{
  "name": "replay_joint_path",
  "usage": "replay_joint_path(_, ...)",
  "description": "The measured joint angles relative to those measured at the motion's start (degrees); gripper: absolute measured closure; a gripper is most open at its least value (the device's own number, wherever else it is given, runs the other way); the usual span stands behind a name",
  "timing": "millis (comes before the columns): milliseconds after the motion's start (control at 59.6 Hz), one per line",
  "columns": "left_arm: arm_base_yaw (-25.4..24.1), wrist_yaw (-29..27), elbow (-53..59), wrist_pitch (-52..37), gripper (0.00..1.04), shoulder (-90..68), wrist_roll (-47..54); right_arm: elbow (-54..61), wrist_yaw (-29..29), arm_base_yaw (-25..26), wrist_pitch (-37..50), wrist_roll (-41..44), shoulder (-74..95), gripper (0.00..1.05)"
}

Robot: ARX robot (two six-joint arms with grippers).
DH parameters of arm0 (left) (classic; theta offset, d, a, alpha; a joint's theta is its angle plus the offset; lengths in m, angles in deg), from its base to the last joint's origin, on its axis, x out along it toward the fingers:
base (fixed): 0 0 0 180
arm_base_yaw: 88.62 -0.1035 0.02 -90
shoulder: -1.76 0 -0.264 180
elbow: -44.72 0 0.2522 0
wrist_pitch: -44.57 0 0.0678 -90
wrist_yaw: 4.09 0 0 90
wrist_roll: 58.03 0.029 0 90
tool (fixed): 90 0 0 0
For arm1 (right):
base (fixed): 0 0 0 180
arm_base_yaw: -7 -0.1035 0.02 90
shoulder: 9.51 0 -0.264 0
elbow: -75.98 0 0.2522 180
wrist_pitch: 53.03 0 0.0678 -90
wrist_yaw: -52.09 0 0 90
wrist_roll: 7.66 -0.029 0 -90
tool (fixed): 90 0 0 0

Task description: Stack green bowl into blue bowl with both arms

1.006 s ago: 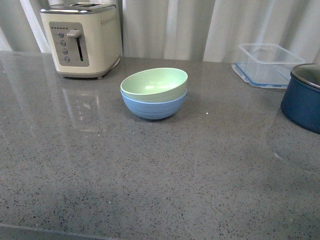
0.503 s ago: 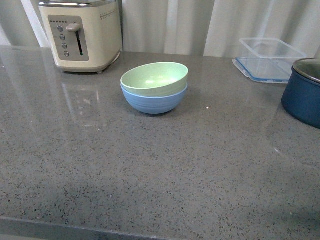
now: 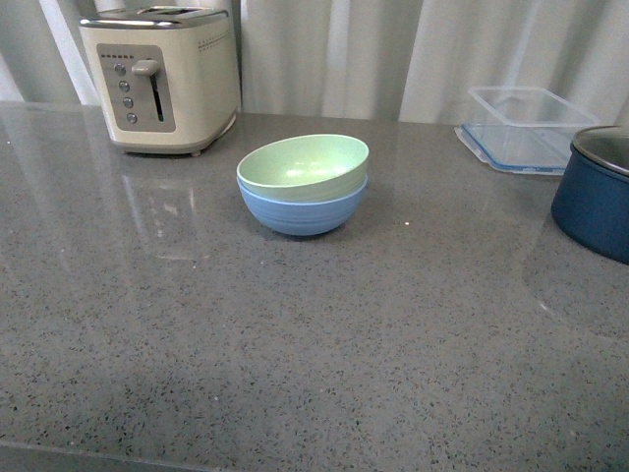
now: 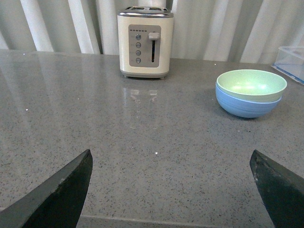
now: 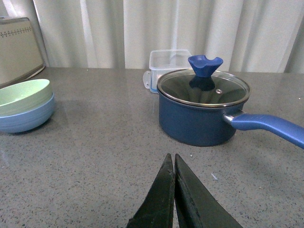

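The green bowl (image 3: 304,165) sits inside the blue bowl (image 3: 303,208). Its rim sticks up a little above the blue rim and leans a tiny bit to one side. The two bowls stand together on the gray speckled bench (image 3: 295,334), near the middle and toward the back. Nothing is touching them.

Behind the bowls and to the left stands a cream toaster (image 3: 160,77) with a lever and four small buttons on its front. To the right, at the back of the bench, is a clear plastic box (image 3: 521,123) resting on its lid. In front of that box, at the right edge, is a dark blue pot (image 3: 596,192). The right wrist view shows the pot has a glass lid (image 5: 203,88) with a blue knob on top and a long blue handle (image 5: 268,126). Pale curtains (image 3: 393,49) hang behind the bench.

No arm shows in the front view. In the left wrist view, the left tool (image 4: 173,190) has its two black fingers spread far apart, holding nothing, well away from the bowls. In the right wrist view, the right tool (image 5: 174,190) has its two black fingers pressed together with nothing between them. It is low over the bench, near the pot and well apart from the bowls.
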Motion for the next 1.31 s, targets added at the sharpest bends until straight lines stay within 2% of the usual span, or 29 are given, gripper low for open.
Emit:
replay_joint_path(721,0.0,0.0,0.0,0.0,0.07,0.0,0.0,0.0,0.02,0.0,-13.42,0.0,-13.64,1.04)
replay_joint_path(838,0.0,-0.02,0.0,0.0,0.07,0.0,0.0,-0.02,0.09,0.0,-23.08,0.02,-21.62,1.04)
replay_joint_path(1040,0.0,0.0,0.0,0.0,0.07,0.02,0.0,-0.02,0.13,0.0,-23.5,0.02,-23.37,1.04)
replay_joint_path(1056,0.0,0.0,0.0,0.0,0.07,0.02,0.0,-0.02,0.13,0.0,-23.5,0.09,-23.37,1.03)
replay_joint_path(1140,0.0,0.02,0.0,0.0,0.07,0.02,0.0,-0.02,0.15,0.0,-23.5,0.07,-23.37,0.83)
replay_joint_path(1308,0.0,0.0,0.0,0.0,0.07,0.02,0.0,-0.02,0.15,0.0,-23.5,0.07,-23.37,0.56)
